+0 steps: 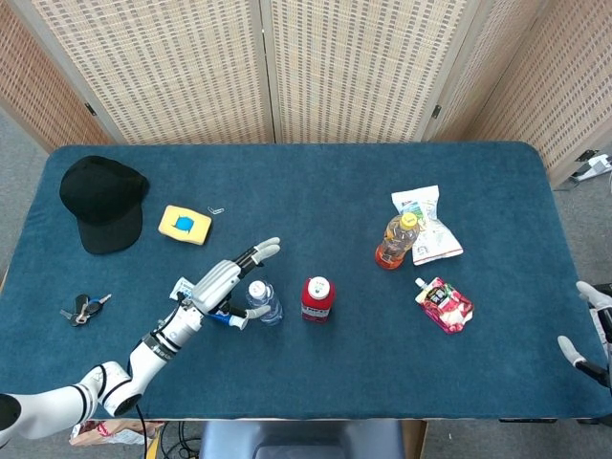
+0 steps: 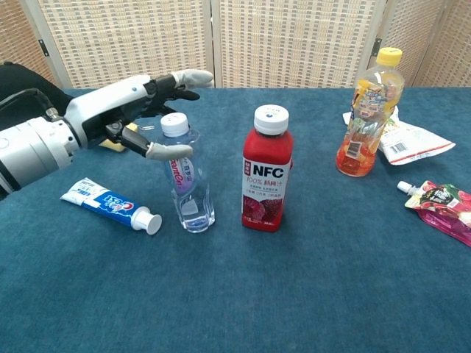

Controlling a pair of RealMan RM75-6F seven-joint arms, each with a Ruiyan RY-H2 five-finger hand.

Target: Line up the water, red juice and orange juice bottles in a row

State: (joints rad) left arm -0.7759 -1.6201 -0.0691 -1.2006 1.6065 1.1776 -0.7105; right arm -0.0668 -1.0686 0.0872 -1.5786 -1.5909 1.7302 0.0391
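Observation:
The water bottle (image 1: 261, 301) (image 2: 188, 180) stands upright just left of the red juice bottle (image 1: 316, 298) (image 2: 266, 170). My left hand (image 1: 225, 282) (image 2: 136, 110) is beside the water bottle on its left, fingers stretched out above and behind the cap and the thumb (image 2: 168, 151) near the neck; it holds nothing. The orange juice bottle (image 1: 397, 241) (image 2: 369, 103) stands apart, further right and back. My right hand (image 1: 591, 330) shows only at the table's right edge, fingers apart and with nothing in it.
A toothpaste tube (image 2: 110, 204) lies under my left forearm. A white snack bag (image 1: 426, 225) lies behind the orange juice bottle, a red pouch (image 1: 445, 304) in front of it. A black cap (image 1: 100, 201), a yellow box (image 1: 185, 224) and keys (image 1: 84, 308) sit at the left.

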